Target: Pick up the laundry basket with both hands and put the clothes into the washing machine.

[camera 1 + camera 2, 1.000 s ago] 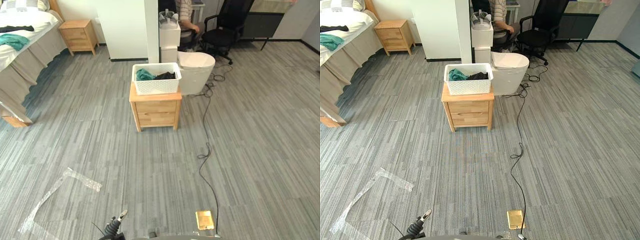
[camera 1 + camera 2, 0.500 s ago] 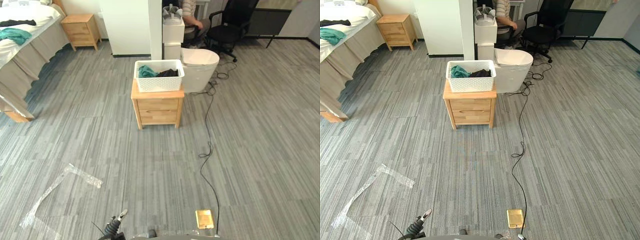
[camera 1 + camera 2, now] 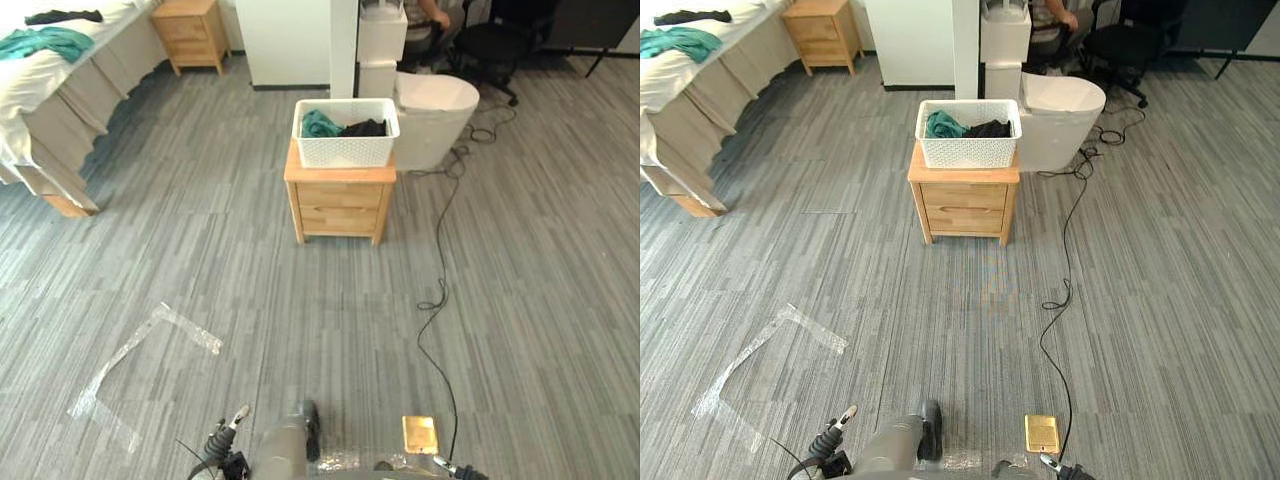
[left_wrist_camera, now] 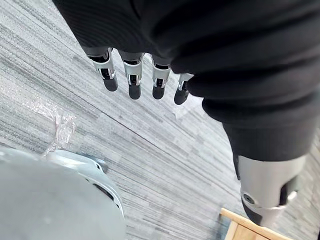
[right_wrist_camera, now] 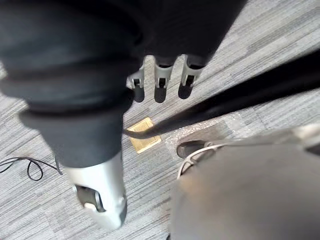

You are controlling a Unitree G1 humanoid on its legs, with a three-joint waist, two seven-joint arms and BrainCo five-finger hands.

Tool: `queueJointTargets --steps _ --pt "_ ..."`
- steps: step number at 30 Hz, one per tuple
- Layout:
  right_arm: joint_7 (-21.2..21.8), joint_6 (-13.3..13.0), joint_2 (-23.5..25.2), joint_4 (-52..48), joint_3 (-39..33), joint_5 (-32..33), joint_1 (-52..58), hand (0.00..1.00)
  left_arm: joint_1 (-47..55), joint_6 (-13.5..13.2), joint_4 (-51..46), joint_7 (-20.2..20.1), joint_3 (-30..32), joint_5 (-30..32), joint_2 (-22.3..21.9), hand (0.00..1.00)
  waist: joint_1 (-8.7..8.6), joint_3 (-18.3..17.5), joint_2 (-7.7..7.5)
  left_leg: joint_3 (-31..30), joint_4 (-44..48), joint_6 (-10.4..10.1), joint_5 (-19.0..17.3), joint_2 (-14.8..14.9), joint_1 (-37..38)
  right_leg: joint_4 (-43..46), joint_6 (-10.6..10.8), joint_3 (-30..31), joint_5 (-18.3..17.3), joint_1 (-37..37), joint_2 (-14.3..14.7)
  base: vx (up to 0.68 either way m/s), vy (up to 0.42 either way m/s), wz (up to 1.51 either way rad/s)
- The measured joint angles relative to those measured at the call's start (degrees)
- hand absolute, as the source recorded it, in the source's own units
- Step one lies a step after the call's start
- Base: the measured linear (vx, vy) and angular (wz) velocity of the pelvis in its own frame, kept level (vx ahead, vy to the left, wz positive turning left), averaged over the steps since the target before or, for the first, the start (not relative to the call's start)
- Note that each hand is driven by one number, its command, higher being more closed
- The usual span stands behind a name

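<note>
My left hand [image 4: 131,75] hangs over the grey striped floor [image 3: 200,250], fingers straight and a little apart, holding nothing; well ahead I see the white plastic laundry basket with little holes [image 3: 345,150] sitting on a small wooden cabinet [image 3: 340,205] (green and black clothes [image 3: 322,125] lie inside); just right of it stands the round white washing machine [image 3: 435,115]; my right hand [image 5: 161,75] hangs with straight fingers, empty.

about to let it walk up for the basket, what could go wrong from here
1. The laundry basket covers nearly the whole top of the small nightstand; an uneven lift could tip out the clothes.
2. The washing machine lid looks closed, and with the basket held nothing is free to open it.
3. A person sits just past the machine, near any swing of the basket.
</note>
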Motion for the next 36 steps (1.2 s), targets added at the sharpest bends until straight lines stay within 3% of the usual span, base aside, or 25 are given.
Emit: queueJointTargets --steps 2,3,4,5,7,8,9,10,11,13,15,17,19,20,21,23,25,26,27,29,31,34,35,36 --pt "-0.3 0.1 0.0 0.0 1.1 0.0 0.2 0.0 1.1 0.0 0.1 0.0 1.6 0.0 -0.2 0.0 1.11 -1.2 -0.58 0.2 3.7 2.9 -0.4 -1.7 -1.2 2.3 2.4 2.5 -2.1 -0.3 -2.1 0.44 0.267 -0.61" --pt "-0.2 0.0 0.3 0.2 1.1 -0.1 1.2 0.0 1.6 0.0 0.7 -0.1 2.2 -0.1 -0.2 0.0 1.11 -2.2 -1.68 0.6 7.0 5.8 -2.4 -2.7 -1.8 8.7 5.0 3.8 -5.3 -3.0 -4.0 0.44 0.223 -0.42" --pt "-0.2 0.0 0.8 0.3 1.0 -0.1 1.4 0.0 1.6 0.0 1.3 -0.2 2.8 -0.2 0.3 0.0 1.13 -2.5 -2.79 1.3 8.2 6.5 -3.9 -3.5 -1.6 14.0 6.5 4.8 -7.7 -4.8 -5.8 0.42 0.206 -0.23" --pt "-0.1 0.0 1.5 0.6 0.9 0.3 1.6 0.0 1.6 0.4 2.0 -0.1 3.2 -0.2 1.1 0.0 0.74 -2.7 -4.17 1.8 9.5 7.0 -6.3 -5.2 -0.2 27.0 8.4 6.8 -9.7 -9.2 -9.0 0.43 0.191 0.04" --pt "0.9 -0.5 1.6 0.6 0.7 1.6 2.0 0.0 1.9 0.7 2.3 -0.1 3.2 -0.3 1.4 0.0 -0.43 -2.5 -4.2 1.8 11.4 8.1 -9.2 -6.1 3.7 50.7 11.3 10.6 -6.5 -16.3 -10.5 0.49 0.171 0.16" --pt "1.0 -0.8 1.6 0.6 0.7 1.6 2.0 0.0 2.1 1.0 2.1 -0.1 3.1 -0.5 1.7 0.0 -0.43 -2.1 -3.8 1.7 11.4 8.3 -11.1 -6.2 8.4 65.2 10.7 10.9 -5.0 -20.0 -10.2 0.46 0.097 0.09" --pt "1.0 -1.0 1.6 0.6 0.8 1.6 1.9 0.0 2.1 1.1 1.8 0.0 2.9 -0.6 2.1 0.0 -0.43 -2.1 -4.02 1.7 10.5 8.3 -11.3 -6.4 10.4 68.2 10.1 10.3 -5.2 -21.0 -10.1 0.45 0.077 0.03" --pt "1.0 -1.1 1.6 0.5 0.8 1.6 1.8 0.0 2.0 1.1 1.3 0.1 2.4 -0.9 2.1 0.0 -0.46 -2.2 -4.09 1.5 8.5 8.3 -11.3 -6.5 13.4 69.7 8.0 8.2 -5.6 -22.3 -10.1 0.41 0.027 0.05" --pt "1.2 -1.3 1.6 0.1 0.8 1.6 1.8 0.0 1.7 0.9 0.1 0.5 2.1 -1.2 1.9 0.0 -0.53 -2.1 -3.91 1.1 5.3 8.3 -11.3 -6.6 16.7 67.4 5.0 5.0 -6.4 -24.2 -10.0 0.4 0.014 0.05" --pt "1.9 -1.7 1.6 -0.1 0.6 1.7 1.8 0.0 0.8 0.7 -0.9 0.9 2.1 -1.2 0.9 0.0 -0.76 -1.9 -3.53 0.3 1.6 7.9 -11.2 -6.4 20.9 57.3 2.3 1.2 -7.9 -26.4 -9.8 0.4 -0.018 0.11" --pt "2.0 -1.6 1.2 -0.6 0.6 1.7 1.7 0.0 0.3 0.4 -1.0 1.0 2.1 -1.2 -0.1 0.0 -2.05 -1.3 -2.42 -0.8 -1.3 6.8 -11.5 -5.3 24.6 42.7 1.6 0.3 -7.9 -27.1 -8.4 0.46 -0.066 0.27" --pt "2.0 -1.2 1.2 -1.7 -0.7 1.7 2.4 0.0 -0.4 0.2 -1.0 1.1 2.1 -1.2 -1.0 0.0 -2.29 -0.9 -1.19 -1.8 -4.4 4.6 -12.4 -3.5 28.3 23.8 1.0 5.8 -0.9 -29.0 -5.9 0.42 -0.113 0.28" --pt "2.0 -1.0 2.0 -1.7 -1.7 2.3 3.2 0.0 -0.4 -0.1 -0.9 1.3 2.4 -1.2 -1.4 0.0 -2.3 -0.8 -1.28 -2.5 -5.6 2.4 -13.6 -2.6 31.1 19.3 0.7 9.1 3.0 -29.9 -5.4 0.49 -0.233 0.27" --pt "2.0 -1.0 2.3 -1.7 -2.1 2.3 4.3 0.0 0.5 -0.1 -0.8 1.6 4.1 -1.2 -2.1 0.0 -2.86 -1.0 -1.43 -3.7 -5.5 -0.1 -15.0 -1.1 33.9 21.9 0.7 10.1 7.2 -29.9 -4.9 0.56 -0.314 0.43" --pt "2.0 -0.9 2.5 -1.6 -2.1 2.3 4.7 0.0 1.1 -0.2 -0.8 1.8 4.4 -1.2 -2.2 0.0 -3.33 -1.3 -1.72 -4.7 -4.2 -0.5 -15.2 -0.4 33.9 23.6 0.7 10.1 9.3 -29.9 -4.7 0.59 -0.371 0.52" --pt "2.0 -1.0 2.3 -1.8 -3.8 2.4 5.0 0.0 0.8 -0.1 -0.6 1.9 6.7 -1.1 -4.4 0.0 -3.53 -1.9 0.6 -5.7 13.2 -2.2 -13.2 5.3 26.3 25.1 -1.0 6.7 5.8 -27.7 -1.6 0.55 -0.384 0.35" --pt "1.9 -1.0 1.8 -2.4 -4.5 2.6 5.1 0.0 0.8 -0.1 -0.7 1.9 8.0 -1.1 -5.8 0.0 -3.32 -1.6 2.13 -5.4 28.1 1.0 -6.5 9.4 19.4 23.1 -2.7 5.1 4.4 -24.5 0.9 0.51 -0.367 0.11" --pt "1.8 -1.0 1.6 -2.1 -4.3 4.0 4.9 0.0 1.1 0.0 -0.6 1.9 8.2 -1.2 -5.5 0.0 -3.25 -1.3 2.49 -3.0 38.6 1.6 -5.9 13.9 15.5 19.3 -3.4 4.3 4.0 -19.2 3.1 0.52 -0.33 0.05" --pt "1.8 -1.0 1.7 -2.0 -4.2 4.4 4.9 0.0 1.1 0.0 -0.6 1.8 8.2 -1.2 -5.3 0.0 -3.26 -1.0 2.07 -1.6 40.8 2.0 -6.2 14.8 14.7 17.3 -3.8 4.3 4.0 -16.3 3.6 0.51 -0.288 0.07" --pt "1.5 -1.0 1.7 -1.3 -3.3 4.6 4.4 0.0 1.0 -0.2 -1.0 1.7 6.8 -1.2 -3.9 0.0 -3.18 0.0 0.16 1.8 41.6 1.9 -6.4 15.1 12.2 10.1 -4.2 3.9 4.3 -7.4 3.7 0.5 -0.283 0.18" --pt "0.6 -1.1 1.6 -1.2 -3.2 6.1 3.6 0.0 0.9 -0.3 -1.4 1.2 4.4 -1.2 -3.7 0.0 -3.3 -0.3 0.96 2.2 37.5 1.9 -6.4 14.5 8.9 6.1 -4.1 2.9 4.3 -3.5 3.9 0.32 -0.147 0.24" --pt "-0.2 -1.2 1.2 -1.5 -3.0 8.0 1.4 0.0 0.4 -0.3 -1.8 0.8 1.7 -1.2 -3.1 0.0 -3.08 -0.3 1.14 1.4 16.7 0.7 -6.2 10.6 5.4 2.7 -3.4 2.7 4.4 -0.8 3.2 0.26 0.024 0.06" --pt "-0.7 -1.2 0.6 -2.1 -3.3 8.3 0.1 0.0 0.4 -0.2 -2.0 0.8 0.9 -1.4 -2.7 0.0 -2.7 -0.3 1.08 -0.5 6.2 -1.2 -4.7 8.0 5.4 2.3 -2.6 2.8 3.9 -0.2 2.6 0.27 0.11 -0.02" --pt "-0.7 -0.9 0.2 -2.1 -3.6 8.3 -0.4 0.0 0.4 -0.2 -2.4 0.8 0.6 -1.7 -2.7 0.0 -2.55 -0.3 1.05 -1.9 1.9 -2.1 -4.0 6.7 5.6 2.3 -2.0 2.8 3.5 0.0 2.2 0.25 0.161 -0.03"
